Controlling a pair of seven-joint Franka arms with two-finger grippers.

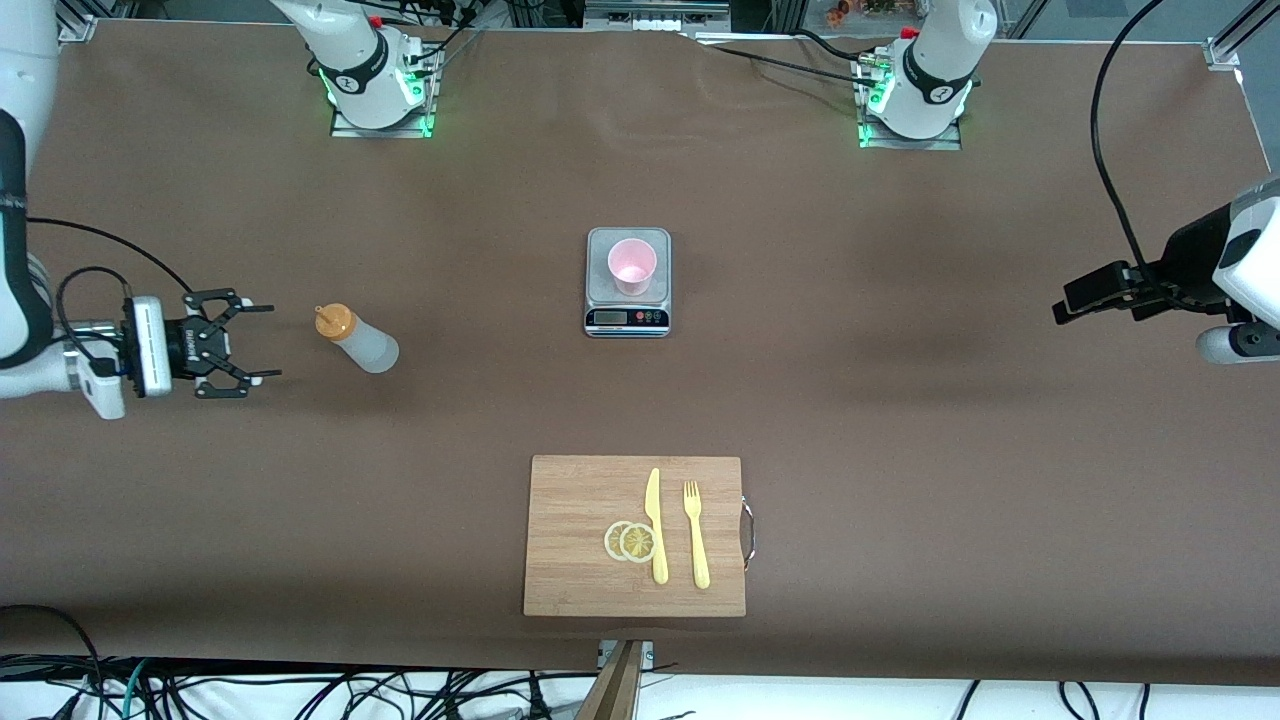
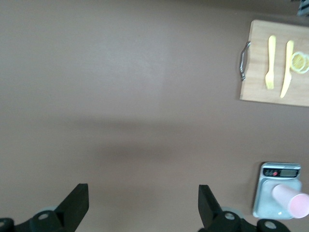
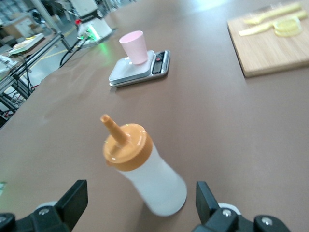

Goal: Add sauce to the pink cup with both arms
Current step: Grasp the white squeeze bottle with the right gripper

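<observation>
Nothing poured: sauce (image 1: 358, 339) stood ungrasped before the released right end effector (image 1: 262, 343); pink cup (image 1: 632, 266) empty; left end effector (image 2: 144, 205) released, waiting.

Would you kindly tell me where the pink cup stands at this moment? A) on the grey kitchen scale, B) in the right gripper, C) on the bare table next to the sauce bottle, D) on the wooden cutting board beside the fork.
A: the pink cup stands upright on the platform of the grey kitchen scale, farther from the front camera than the cutting board and apart from the sauce bottle.
</observation>
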